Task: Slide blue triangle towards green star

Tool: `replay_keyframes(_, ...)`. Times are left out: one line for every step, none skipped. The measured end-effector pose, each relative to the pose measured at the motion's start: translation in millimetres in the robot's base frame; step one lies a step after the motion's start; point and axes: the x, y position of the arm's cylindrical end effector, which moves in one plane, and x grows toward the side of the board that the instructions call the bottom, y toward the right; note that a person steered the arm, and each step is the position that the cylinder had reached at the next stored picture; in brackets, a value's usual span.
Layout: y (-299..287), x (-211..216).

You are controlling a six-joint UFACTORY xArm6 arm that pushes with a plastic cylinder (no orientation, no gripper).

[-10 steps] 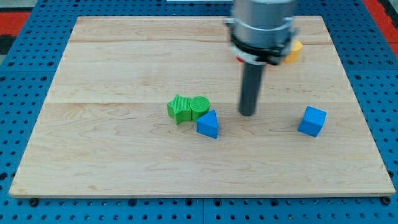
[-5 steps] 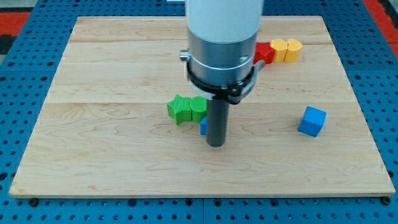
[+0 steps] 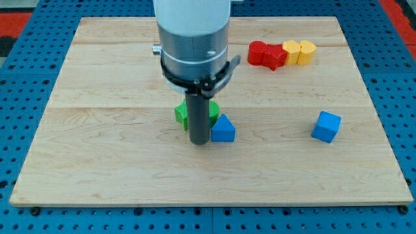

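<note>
The blue triangle [image 3: 223,129] lies near the middle of the wooden board [image 3: 97,149]. The green star [image 3: 181,114] sits just to its upper left and is mostly hidden behind the rod. A green round block [image 3: 214,108] peeks out beside the star, touching the triangle's top. My tip [image 3: 199,141] rests on the board right at the triangle's left side, below the green star. The arm's grey body covers the board's upper middle.
A blue cube [image 3: 325,126] sits at the view's right. At the view's top right stands a row of two red blocks [image 3: 266,54] and two yellow blocks [image 3: 299,51].
My tip has moved from the triangle's right side, around its bottom, to its left side. The blue triangle has shifted slightly to the right. The other blocks have not moved.
</note>
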Motion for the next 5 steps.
replay_keyframes(22,-18)
replay_keyframes(43,-23)
replay_keyframes(30,-7)
replay_keyframes(24,13)
replay_keyframes(46,15)
